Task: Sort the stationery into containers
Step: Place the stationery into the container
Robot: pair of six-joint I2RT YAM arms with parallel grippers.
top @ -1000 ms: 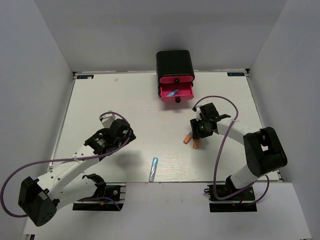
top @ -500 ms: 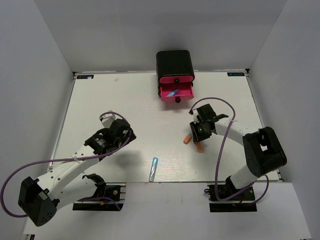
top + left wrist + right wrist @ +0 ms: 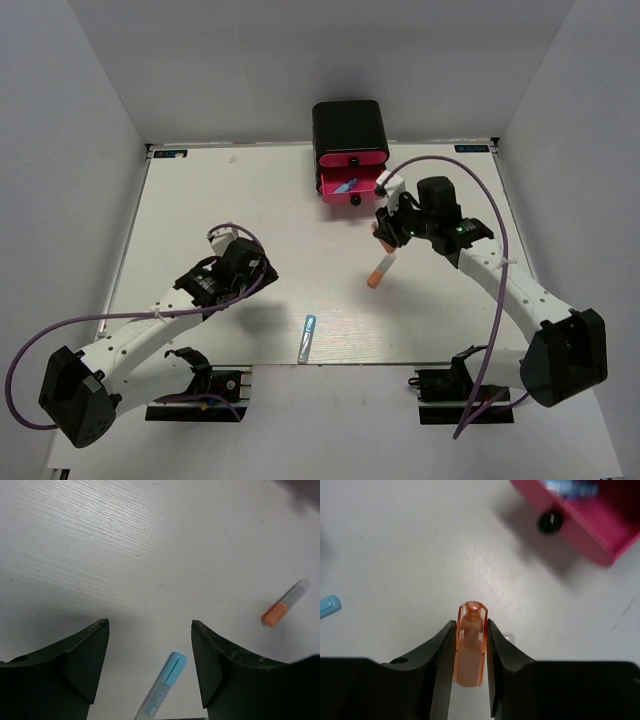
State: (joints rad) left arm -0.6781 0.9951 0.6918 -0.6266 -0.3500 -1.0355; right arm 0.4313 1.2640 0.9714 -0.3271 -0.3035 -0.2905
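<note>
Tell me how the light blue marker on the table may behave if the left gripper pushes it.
The light blue marker looks slim and smooth, so it would probably slide or roll. It seems hard plastic, likely stiff and light. It lies near the front edge of the table, so it might fall off.

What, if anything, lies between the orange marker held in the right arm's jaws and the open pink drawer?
Nothing visible. Only bare table separates the orange marker from the open pink drawer. A blue pen lies inside it.
</note>
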